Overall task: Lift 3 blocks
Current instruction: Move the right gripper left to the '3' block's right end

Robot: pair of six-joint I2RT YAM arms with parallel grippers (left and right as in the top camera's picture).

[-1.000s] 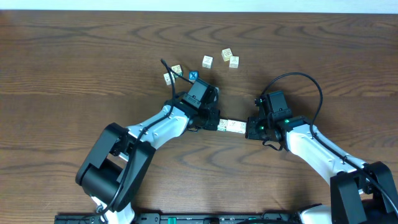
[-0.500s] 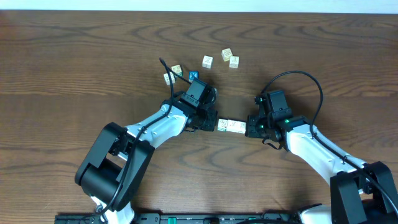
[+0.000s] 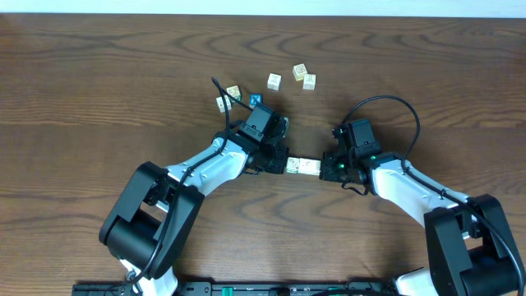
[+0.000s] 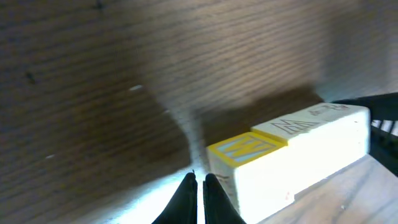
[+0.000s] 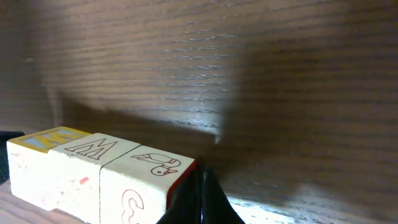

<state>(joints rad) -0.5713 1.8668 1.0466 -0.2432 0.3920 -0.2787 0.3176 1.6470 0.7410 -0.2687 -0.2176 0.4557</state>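
Since jaws press both ends, blocks (image 3: pixel 303 167) row runs L-R.

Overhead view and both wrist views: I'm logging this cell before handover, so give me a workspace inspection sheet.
Surface: wooden table, brown grain.
Job's things: three blocks in one row, end to end, pressed between both claws.
Clutter: five loose cream cubes and a blue cube farther back.
Claws: left claw shut, right claw shut, each against a row end.
Cables: black cable loops over the right arm.
Surroundings: pale strip along the far edge.
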